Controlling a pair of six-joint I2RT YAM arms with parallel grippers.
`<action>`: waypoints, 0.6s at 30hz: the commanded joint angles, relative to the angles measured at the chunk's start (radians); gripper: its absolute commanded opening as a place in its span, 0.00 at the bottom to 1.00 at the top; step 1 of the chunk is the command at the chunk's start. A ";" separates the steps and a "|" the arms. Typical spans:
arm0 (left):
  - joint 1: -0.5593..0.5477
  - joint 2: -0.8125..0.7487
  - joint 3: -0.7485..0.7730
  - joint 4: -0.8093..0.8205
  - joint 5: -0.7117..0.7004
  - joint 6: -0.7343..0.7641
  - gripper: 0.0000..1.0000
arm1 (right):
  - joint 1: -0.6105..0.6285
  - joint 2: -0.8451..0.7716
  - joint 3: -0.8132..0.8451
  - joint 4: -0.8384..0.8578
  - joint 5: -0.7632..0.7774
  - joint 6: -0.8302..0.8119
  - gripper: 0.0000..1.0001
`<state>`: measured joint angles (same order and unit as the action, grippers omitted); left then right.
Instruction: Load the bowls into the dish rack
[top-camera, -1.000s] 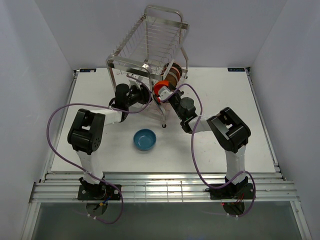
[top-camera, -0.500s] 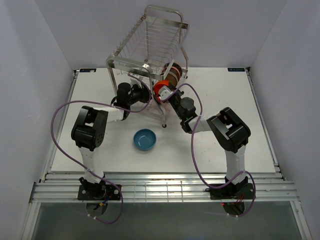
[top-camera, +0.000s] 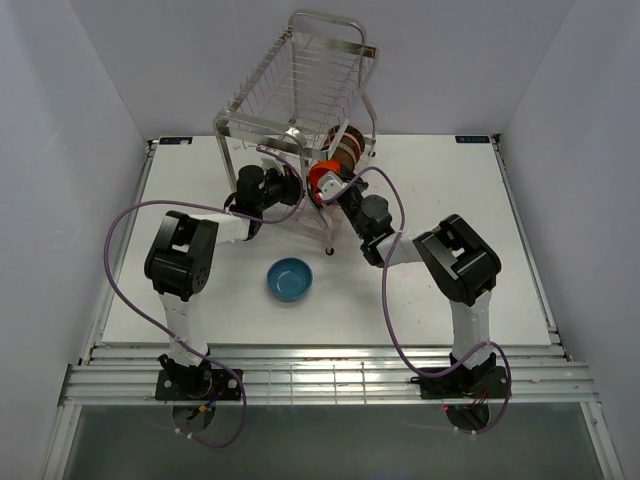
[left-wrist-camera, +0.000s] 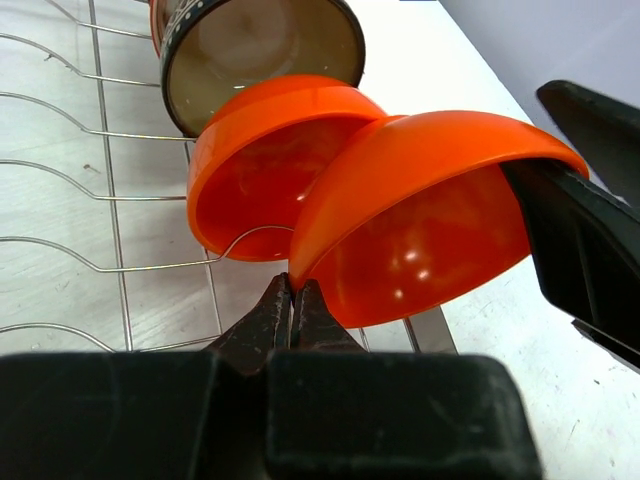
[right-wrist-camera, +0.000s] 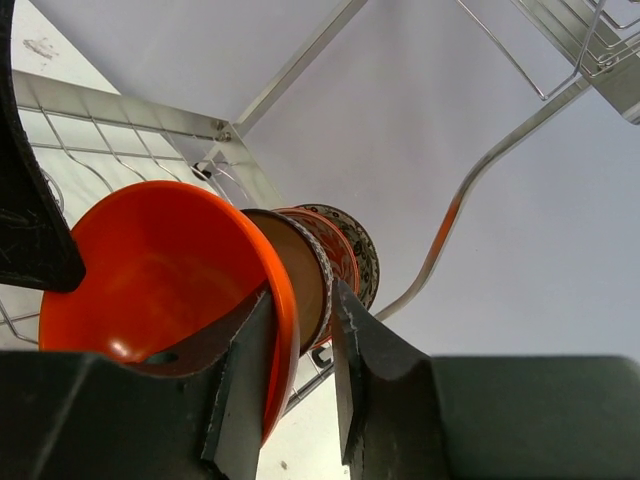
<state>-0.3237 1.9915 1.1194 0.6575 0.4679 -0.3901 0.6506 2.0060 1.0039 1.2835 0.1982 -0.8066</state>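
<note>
Fingers (left-wrist-camera: 262, 318) of the left gripper (left-wrist-camera: 293, 298) were pressed together, their tips at the lower rim of the front orange bowl (left-wrist-camera: 430, 220); whether they pinched it could not be told. The right gripper (right-wrist-camera: 300, 300) had its fingers slightly apart astride that bowl's rim, one inside, the other outside and clear of it. Plain and glossy, the bowl stood on edge in the lower tier of the rack (top-camera: 300, 80), just ahead of the second orange bowl (left-wrist-camera: 250, 180), brown bowl (left-wrist-camera: 260, 50), red bowl (right-wrist-camera: 335, 250) and grey bowl (right-wrist-camera: 362, 245). The blue bowl (top-camera: 290, 279) sat upright on the table (top-camera: 450, 200).

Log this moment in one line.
left gripper: shut, at rim of orange bowl | right gripper: open astride that rim | blue bowl: on table
</note>
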 joint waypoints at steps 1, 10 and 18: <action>-0.002 -0.022 0.019 0.021 -0.021 -0.030 0.00 | -0.017 -0.012 -0.008 0.478 0.043 0.003 0.34; -0.002 -0.034 0.014 -0.001 -0.078 -0.029 0.00 | -0.019 -0.044 -0.045 0.478 0.030 -0.002 0.57; -0.002 -0.043 0.005 -0.009 -0.100 0.008 0.00 | -0.019 -0.081 -0.088 0.465 0.027 0.007 0.76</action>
<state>-0.3328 1.9915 1.1191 0.6209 0.4057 -0.4000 0.6357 1.9797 0.9401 1.2984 0.2085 -0.7948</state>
